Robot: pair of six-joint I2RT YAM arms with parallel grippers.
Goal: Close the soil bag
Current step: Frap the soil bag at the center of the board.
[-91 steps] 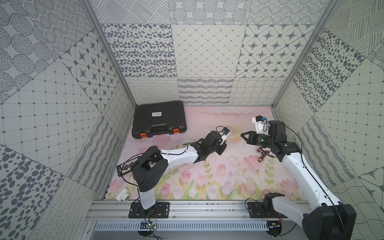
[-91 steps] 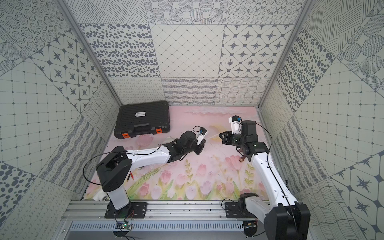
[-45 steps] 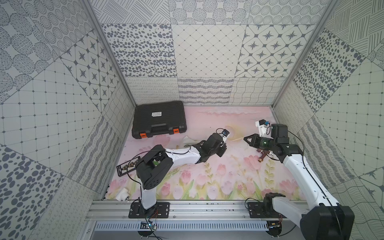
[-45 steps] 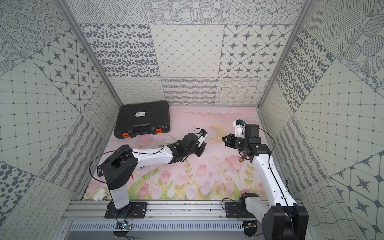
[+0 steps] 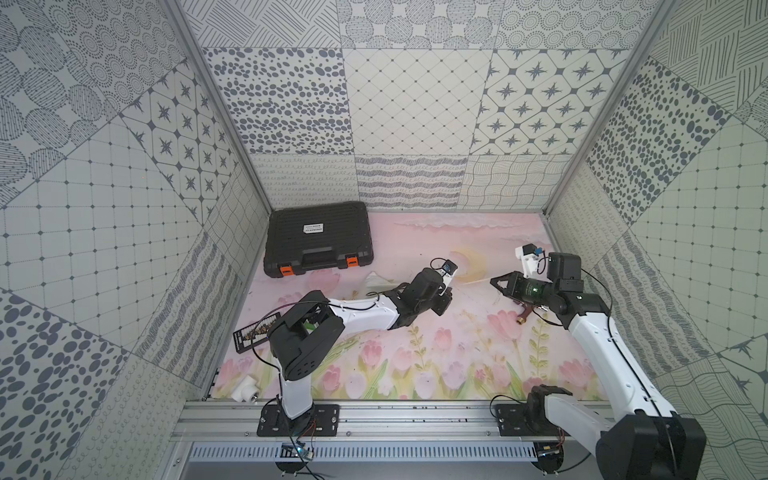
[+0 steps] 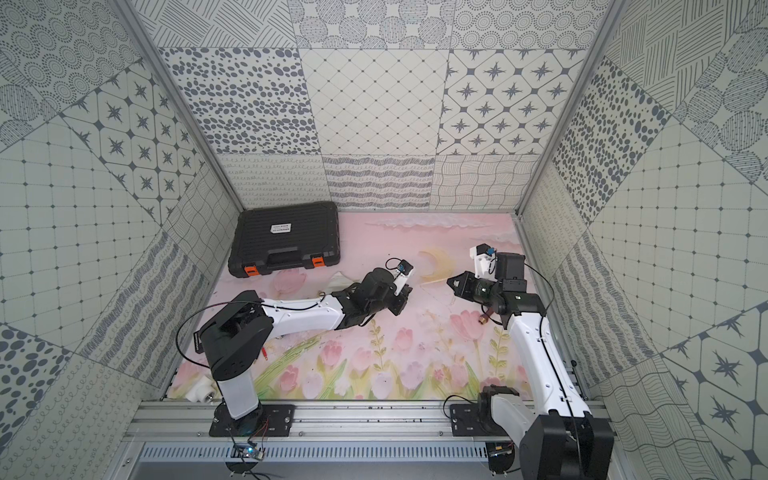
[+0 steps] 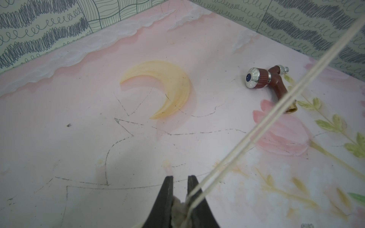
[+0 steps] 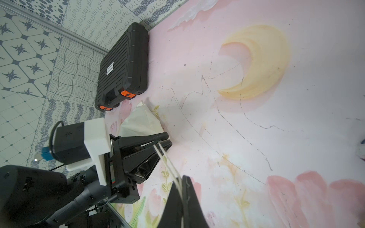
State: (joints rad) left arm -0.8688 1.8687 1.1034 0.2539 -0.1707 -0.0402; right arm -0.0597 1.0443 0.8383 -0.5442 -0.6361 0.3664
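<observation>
The soil bag (image 5: 376, 282) (image 6: 338, 280) is a cream cloth pouch lying on the pink mat behind my left arm, partly hidden by it; the right wrist view shows it (image 8: 142, 122) too. My left gripper (image 5: 445, 297) (image 6: 401, 301) (image 7: 180, 177) (image 8: 167, 139) is shut on the bunched cloth of the bag's mouth. Two thin cream cords (image 7: 276, 110) (image 8: 166, 158) run taut from there to my right gripper (image 5: 494, 282) (image 6: 451, 282) (image 8: 182, 178), which is shut on them a short way to the right.
A black ribbed case with orange latches (image 5: 318, 237) (image 8: 122, 65) lies at the back left. A brown water tap (image 7: 270, 79) (image 5: 524, 311) lies under my right wrist. A black strip (image 5: 253, 332) and a white fitting (image 5: 245, 388) sit at the front left.
My right gripper has drifted a little to the right and toward the front, still holding the cords. The left arm has shifted slightly, its grip unchanged.
</observation>
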